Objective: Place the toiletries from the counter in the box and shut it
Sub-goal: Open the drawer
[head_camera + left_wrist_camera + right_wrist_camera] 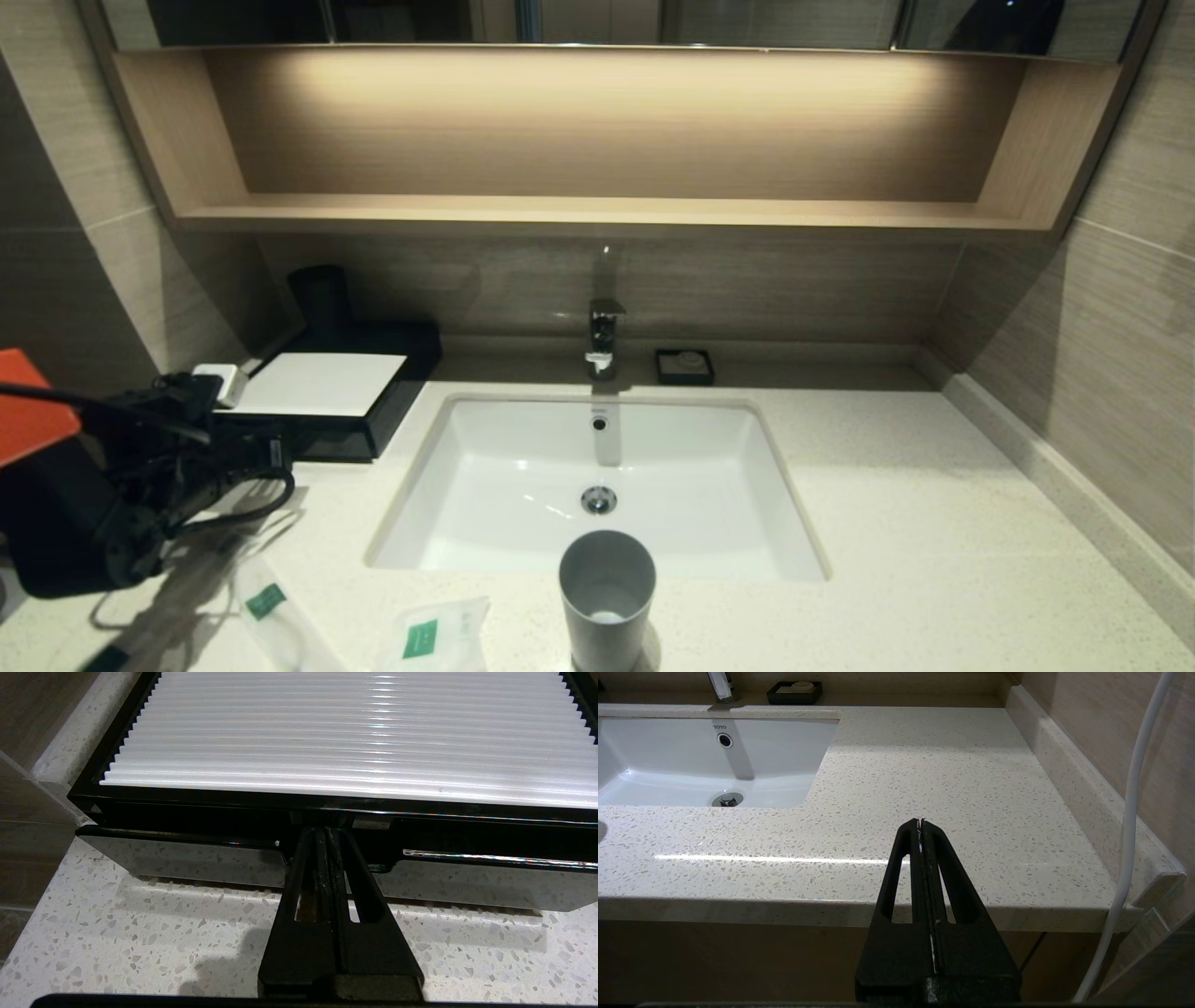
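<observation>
Pulling the black box's [369,420] drawer [182,858] open, at the head view's left, wants a straight, level draw: my left gripper [325,833], fingers pressed together, sits at its centre notch; toiletry packets [434,637] wait lower left.

The head view looks forward and down across the counter [887,523], with the sink [597,485] in the middle. The left wrist view sits low and very near the front of the box [196,858]. The right wrist view looks from beyond the counter edge across the counter [952,774]. Head and right wrist views share the sink [691,760] and the soap dish [684,366].
</observation>
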Tool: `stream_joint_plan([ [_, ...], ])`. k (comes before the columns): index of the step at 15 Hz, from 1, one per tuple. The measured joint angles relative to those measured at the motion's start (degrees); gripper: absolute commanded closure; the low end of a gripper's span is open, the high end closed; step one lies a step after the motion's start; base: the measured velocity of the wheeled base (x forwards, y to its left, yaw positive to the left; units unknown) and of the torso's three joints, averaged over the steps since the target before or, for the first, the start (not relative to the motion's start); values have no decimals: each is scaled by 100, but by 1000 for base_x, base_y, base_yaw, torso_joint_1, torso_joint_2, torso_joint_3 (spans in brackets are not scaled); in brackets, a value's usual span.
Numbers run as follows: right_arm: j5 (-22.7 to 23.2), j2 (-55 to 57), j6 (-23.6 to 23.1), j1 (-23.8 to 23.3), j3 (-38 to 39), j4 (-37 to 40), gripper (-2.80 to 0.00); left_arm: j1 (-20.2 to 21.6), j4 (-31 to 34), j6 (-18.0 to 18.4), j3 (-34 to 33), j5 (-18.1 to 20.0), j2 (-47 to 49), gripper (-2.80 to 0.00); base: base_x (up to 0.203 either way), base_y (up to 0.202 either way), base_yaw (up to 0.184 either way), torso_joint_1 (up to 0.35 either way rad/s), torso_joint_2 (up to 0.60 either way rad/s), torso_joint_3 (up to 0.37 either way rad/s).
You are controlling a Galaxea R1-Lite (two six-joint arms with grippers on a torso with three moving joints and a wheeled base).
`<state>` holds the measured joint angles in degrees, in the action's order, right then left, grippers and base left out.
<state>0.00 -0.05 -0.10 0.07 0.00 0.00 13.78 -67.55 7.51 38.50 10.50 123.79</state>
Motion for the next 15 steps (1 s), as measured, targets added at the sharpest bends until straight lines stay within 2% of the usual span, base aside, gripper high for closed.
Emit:
stream_joint_plan([
  [15,0,0,0,0,0,0,0,-44,0,-18,110,-6,127,0,0,0,0,0,0,0],
])
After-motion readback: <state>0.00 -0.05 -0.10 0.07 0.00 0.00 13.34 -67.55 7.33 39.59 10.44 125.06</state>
